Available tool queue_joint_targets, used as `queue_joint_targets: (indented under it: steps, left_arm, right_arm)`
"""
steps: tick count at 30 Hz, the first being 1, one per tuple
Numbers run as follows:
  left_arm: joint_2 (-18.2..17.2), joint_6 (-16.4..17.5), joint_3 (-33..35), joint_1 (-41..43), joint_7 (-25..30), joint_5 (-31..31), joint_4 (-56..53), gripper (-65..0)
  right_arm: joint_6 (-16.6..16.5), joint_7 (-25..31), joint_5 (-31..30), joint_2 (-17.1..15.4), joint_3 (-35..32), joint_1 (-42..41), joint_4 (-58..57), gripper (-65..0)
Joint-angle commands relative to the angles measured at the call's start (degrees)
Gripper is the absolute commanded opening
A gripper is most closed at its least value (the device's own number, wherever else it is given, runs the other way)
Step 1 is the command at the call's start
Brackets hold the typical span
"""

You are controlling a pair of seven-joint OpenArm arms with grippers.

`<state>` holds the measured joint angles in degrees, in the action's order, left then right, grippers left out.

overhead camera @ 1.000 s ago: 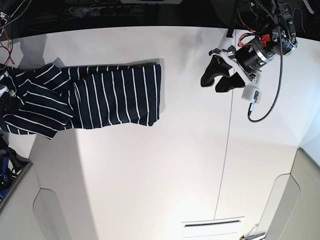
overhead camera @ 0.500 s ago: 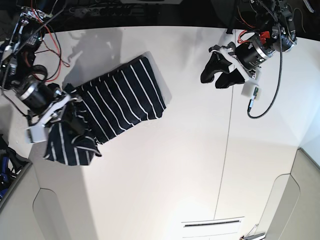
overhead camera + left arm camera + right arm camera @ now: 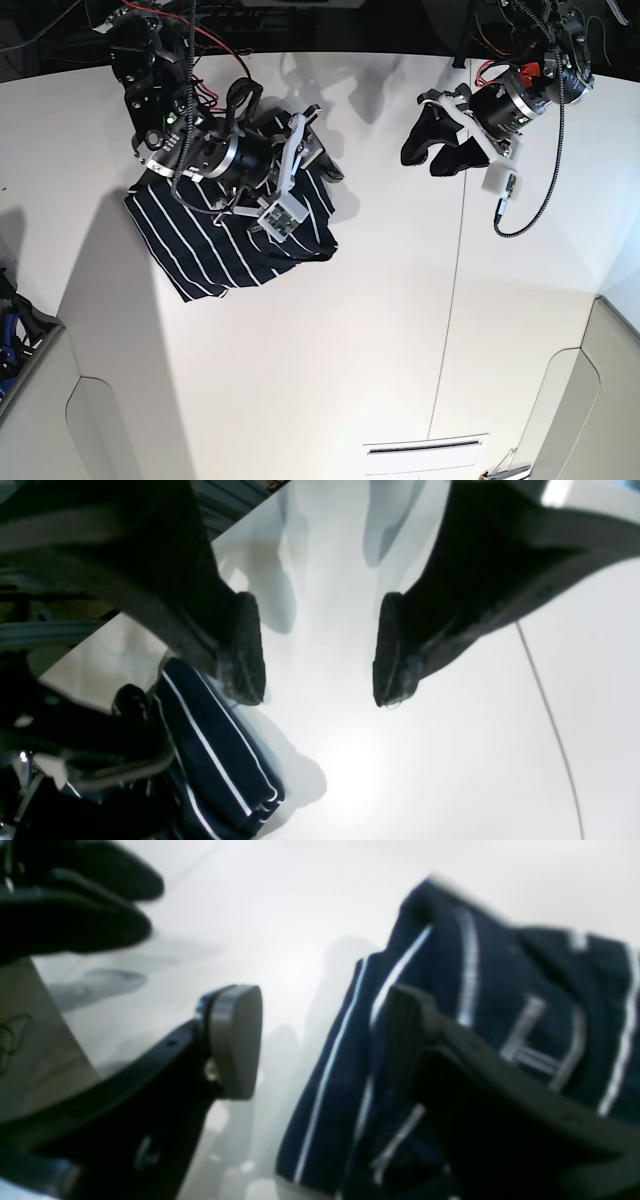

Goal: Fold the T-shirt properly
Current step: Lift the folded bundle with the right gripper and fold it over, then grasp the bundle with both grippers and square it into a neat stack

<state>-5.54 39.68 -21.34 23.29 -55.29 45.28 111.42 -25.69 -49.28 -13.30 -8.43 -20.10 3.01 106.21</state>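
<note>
The T-shirt (image 3: 215,245), dark navy with thin white stripes, lies bunched and folded over on the white table (image 3: 330,350), left of centre. My right gripper (image 3: 318,150) hovers over the shirt's far right edge. In the right wrist view this gripper (image 3: 320,1040) is open, with striped cloth (image 3: 500,990) lying below and behind one finger and nothing pinched. My left gripper (image 3: 438,152) hangs open above bare table at the back right. In the left wrist view its jaws (image 3: 320,655) stand wide apart and the T-shirt (image 3: 215,750) shows at lower left.
The right arm's body and red wiring (image 3: 160,90) cover the shirt's far left part. A cable (image 3: 545,190) loops down from the left arm. A thin seam (image 3: 455,300) runs down the table. Grey panels (image 3: 60,410) flank the front corners.
The right arm has swept from the table's left edge toward the middle, dragging the T-shirt with it, and its jaws have opened and let the cloth go. The left arm has stayed put.
</note>
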Motion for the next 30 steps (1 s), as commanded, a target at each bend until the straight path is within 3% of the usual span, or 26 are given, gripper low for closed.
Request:
queue_joint_targets:
  steps: [1,4,9,12,14,17,18,22,26,30]
  left_arm:
    - [-0.17,0.32,-0.07,-0.07,1.03,1.25,0.96,-27.6]
    - [-0.17,0.32,-0.07,-0.04,0.92,2.56,0.96,-27.6]
    - [-0.17,0.32,0.0,1.22,0.35,10.73,2.58,-28.4]
    - [-0.17,0.32,0.48,1.46,-1.2,11.06,6.29,-38.8]
    - [-0.17,0.32,1.88,1.51,-2.89,11.06,9.38,-46.6]
    - [-0.17,0.32,5.95,1.66,-5.01,10.97,12.79,-50.0]
    - [-0.17,0.32,7.65,1.99,-4.96,10.4,13.2,-50.1]
    - [-0.17,0.32,16.5,3.76,-2.6,3.72,13.22,-50.2]
    - [0.13,0.32,26.4,3.19,4.85,-8.79,13.11,-50.3]
    - [3.45,-0.59,31.47,1.31,9.09,-16.94,9.29,-50.2]
  right_arm:
    - [0.42,1.33,0.2,0.04,-0.52,-0.74,0.92,-27.3]
    - [0.7,1.33,1.25,0.04,-0.96,-0.76,0.98,-27.3]
    - [1.73,1.53,1.97,0.04,1.79,-0.76,3.26,-27.6]
    - [2.43,2.01,1.97,0.04,6.08,-0.76,6.27,-27.9]
    - [2.4,3.15,1.95,0.04,10.12,-0.81,8.48,-35.9]
    - [2.43,3.65,1.92,0.02,16.59,-2.14,10.25,-62.6]
    - [2.43,3.65,1.95,0.0,18.53,-2.8,10.19,-65.0]
    - [3.15,4.04,1.27,-0.28,24.41,-5.07,8.68,-65.0]
    - [3.67,7.19,1.29,-0.28,27.54,-7.65,3.48,-65.0]
    - [3.65,9.31,1.11,-0.28,27.87,-11.89,-5.81,-65.0]
